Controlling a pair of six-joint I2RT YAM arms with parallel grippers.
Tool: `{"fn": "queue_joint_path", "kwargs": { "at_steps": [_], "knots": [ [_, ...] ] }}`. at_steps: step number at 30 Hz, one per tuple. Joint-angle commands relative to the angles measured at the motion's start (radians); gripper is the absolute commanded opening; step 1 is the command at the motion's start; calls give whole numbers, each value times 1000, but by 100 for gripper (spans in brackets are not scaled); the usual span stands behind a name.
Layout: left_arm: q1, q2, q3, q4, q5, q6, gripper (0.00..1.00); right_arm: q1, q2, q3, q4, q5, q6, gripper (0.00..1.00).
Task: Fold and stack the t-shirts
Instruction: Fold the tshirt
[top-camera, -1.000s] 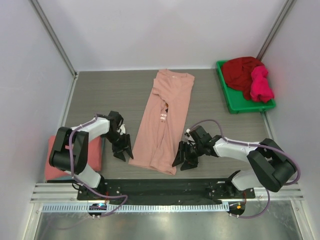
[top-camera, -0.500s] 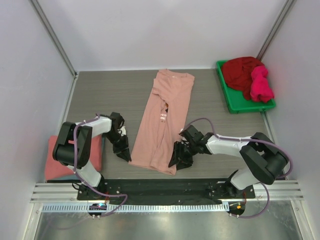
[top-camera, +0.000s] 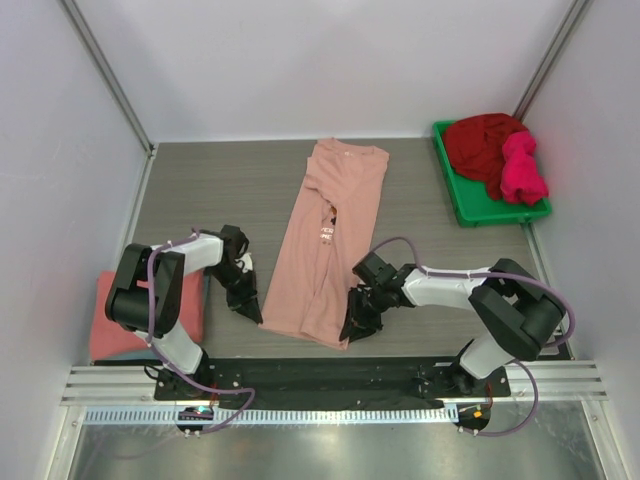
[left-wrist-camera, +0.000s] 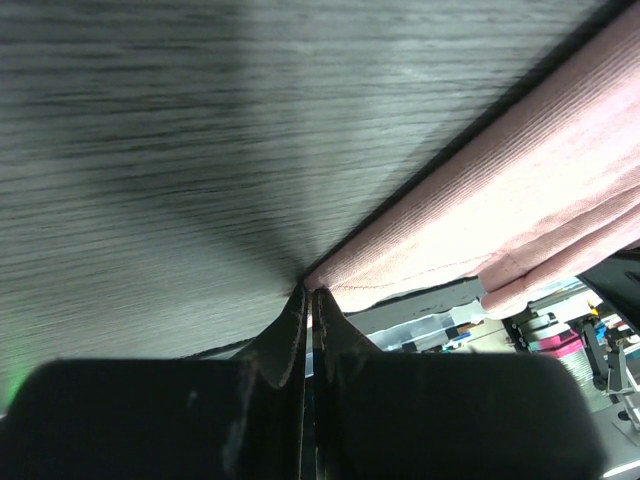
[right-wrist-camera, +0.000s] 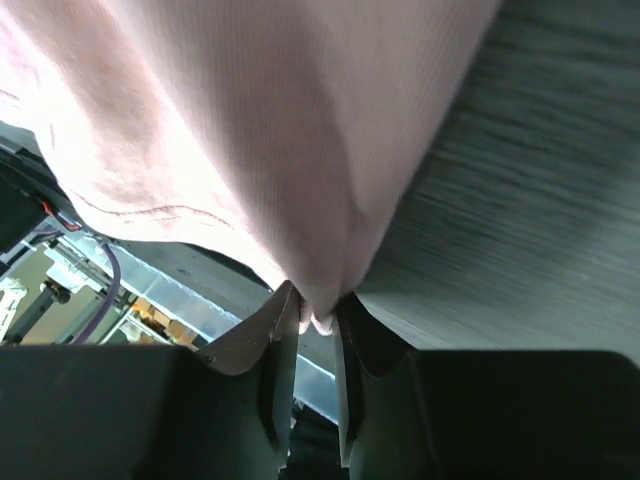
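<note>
The pink t-shirt (top-camera: 325, 240) lies as a long strip down the middle of the table (top-camera: 220, 190). The left end effector (top-camera: 252, 310) is clamped on its near left corner, and the right end effector (top-camera: 350, 328) has the near right corner pinched between its fingers (right-wrist-camera: 275, 330). Off to the side, a coral-red t-shirt (top-camera: 100, 325) sits folded at the near left, half hidden behind the left arm. The dark red t-shirt (top-camera: 480, 140) and the magenta t-shirt (top-camera: 522, 172) are piled in the green bin (top-camera: 470, 212) at the far right.
</note>
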Motion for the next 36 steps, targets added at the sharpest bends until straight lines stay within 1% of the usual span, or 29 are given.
{"fn": "queue_joint_path", "kwargs": {
  "at_steps": [1,3,5,6,8,9,10,11,14,18,21,23,24,27,30,32,36],
  "knots": [
    [5,-33,-6,12,25,13,0,7,24,45,4,74,5,26],
    [4,-44,-6,12,27,14,0,5,26,51,1,82,2,27],
    [4,-50,0,10,25,14,0,5,18,59,-21,105,-6,34],
    [4,-53,3,12,25,16,0,5,15,62,-31,113,-6,35],
    [4,-61,17,12,27,22,0,7,10,62,-25,108,-12,35],
    [4,-62,21,12,28,23,0,5,12,62,-24,102,-18,31],
    [4,-67,32,10,28,28,0,5,13,63,-7,93,-24,10],
    [4,-71,41,6,28,32,0,5,10,68,-11,94,-33,1],
    [4,-91,99,-23,24,66,0,5,-16,86,-16,88,-46,2],
    [5,-130,210,-60,4,100,0,-7,-138,120,-54,99,-116,2],
    [5,-148,290,-66,10,115,0,-58,-200,200,-143,97,-176,1],
    [4,-147,342,-60,10,114,0,-111,-211,247,-194,108,-216,1],
    [4,-138,363,-62,10,112,0,-127,-218,299,-230,114,-228,1],
    [4,-118,446,-45,-5,106,0,-177,-211,394,-264,110,-260,2],
    [4,-93,526,16,-22,89,0,-209,-186,439,-258,97,-273,2],
    [5,-58,601,42,-24,83,0,-235,-171,439,-251,90,-282,1],
    [1,71,719,41,-13,91,0,-295,-152,383,-222,79,-293,1]
  ]
}}
